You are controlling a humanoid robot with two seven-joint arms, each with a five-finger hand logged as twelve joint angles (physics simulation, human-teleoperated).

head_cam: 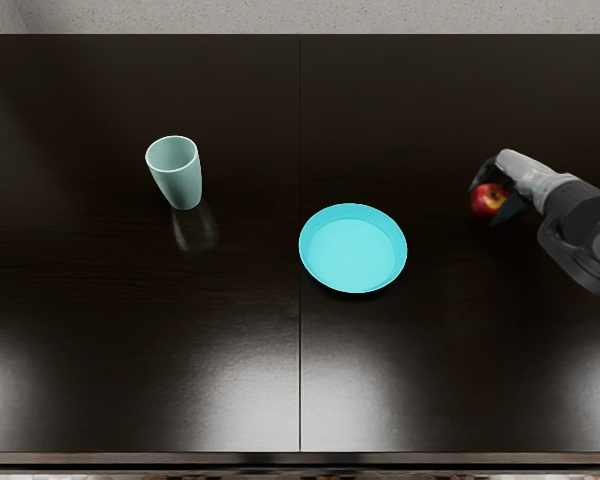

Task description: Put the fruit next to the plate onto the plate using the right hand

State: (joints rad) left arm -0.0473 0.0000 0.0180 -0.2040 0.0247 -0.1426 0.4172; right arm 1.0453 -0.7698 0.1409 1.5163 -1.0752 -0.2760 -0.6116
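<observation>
A small red apple [487, 202] lies on the dark table to the right of the turquoise plate [325, 262], about a plate's width away from it. My right hand [493, 195] comes in from the right edge and sits over the apple. Its dark fingers [478, 183] press against the fruit on the far side and the near-right side, closed around it. The apple looks level with the tabletop, and part of it is hidden by the hand. The plate holds nothing. My left arm does not show.
A pale green cup [174, 171] stands upright at the back left, well away from the plate. The table's front edge [300, 458] runs along the bottom of the picture. A seam [300, 380] crosses the tabletop down the middle.
</observation>
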